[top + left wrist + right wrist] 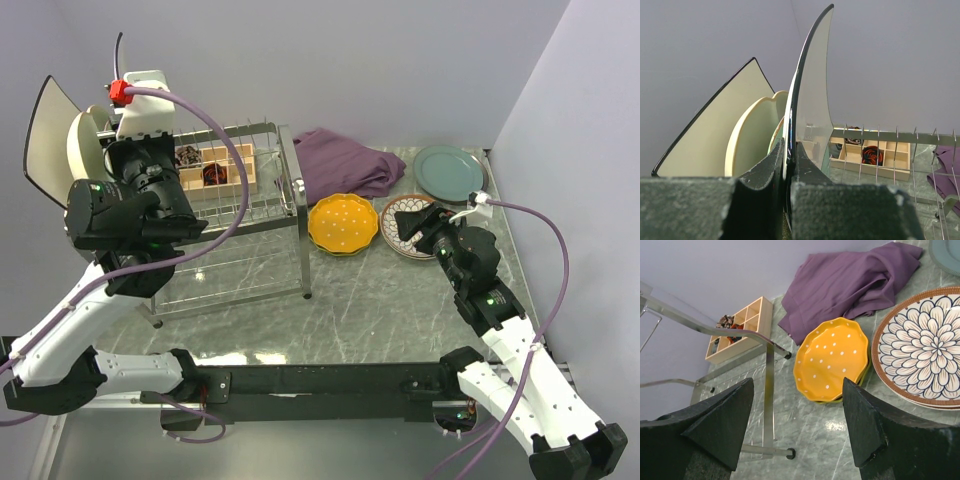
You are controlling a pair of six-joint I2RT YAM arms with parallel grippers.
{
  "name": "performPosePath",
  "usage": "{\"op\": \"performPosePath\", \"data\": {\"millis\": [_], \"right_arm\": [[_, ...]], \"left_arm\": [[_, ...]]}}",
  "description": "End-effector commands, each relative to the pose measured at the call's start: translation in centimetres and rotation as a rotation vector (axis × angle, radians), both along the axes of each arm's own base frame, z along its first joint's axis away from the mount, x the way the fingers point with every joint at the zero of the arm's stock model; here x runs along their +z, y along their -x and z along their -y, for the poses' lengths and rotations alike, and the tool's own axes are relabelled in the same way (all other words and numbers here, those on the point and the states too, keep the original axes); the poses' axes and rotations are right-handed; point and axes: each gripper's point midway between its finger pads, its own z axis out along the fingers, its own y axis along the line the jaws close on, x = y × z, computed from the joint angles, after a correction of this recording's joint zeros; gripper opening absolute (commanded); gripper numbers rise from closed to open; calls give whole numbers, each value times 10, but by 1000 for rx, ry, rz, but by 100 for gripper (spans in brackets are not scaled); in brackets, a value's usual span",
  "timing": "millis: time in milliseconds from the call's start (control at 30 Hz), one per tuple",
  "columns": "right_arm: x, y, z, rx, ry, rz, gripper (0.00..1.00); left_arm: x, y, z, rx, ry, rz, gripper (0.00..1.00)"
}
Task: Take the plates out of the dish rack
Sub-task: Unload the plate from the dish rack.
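Square plate (812,100), its rim pinched in your clenched left gripper (788,150), stands upright in the rack (880,134). It's a thin edge grip: lift crookedly and it may pivot, slip, or clip the cream plate (752,135) beside it. Your right gripper (797,385) hangs open, empty.

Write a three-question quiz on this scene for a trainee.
1. True or false: the left gripper is shut on the edge of a large dark-rimmed white square plate.
2. Which plate lies farthest from the arm bases on the green marble table? A) orange dotted scalloped plate B) teal-green round plate C) brown-patterned round plate
3. Fill in: the jaws of the right gripper stand ____ above the table.
Key: 1 true; 2 B; 3 open.
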Motion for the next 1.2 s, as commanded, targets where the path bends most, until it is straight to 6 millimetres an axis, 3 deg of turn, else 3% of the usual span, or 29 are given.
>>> {"op": "performPosePath", "data": {"millis": [0, 1167], "right_arm": [[7, 0, 1, -4, 7, 37, 78], [7, -1, 2, -10, 8, 38, 78]], "left_arm": [[35, 4, -5, -80, 65, 167, 1], [46, 6, -6, -73, 60, 132, 1]]}}
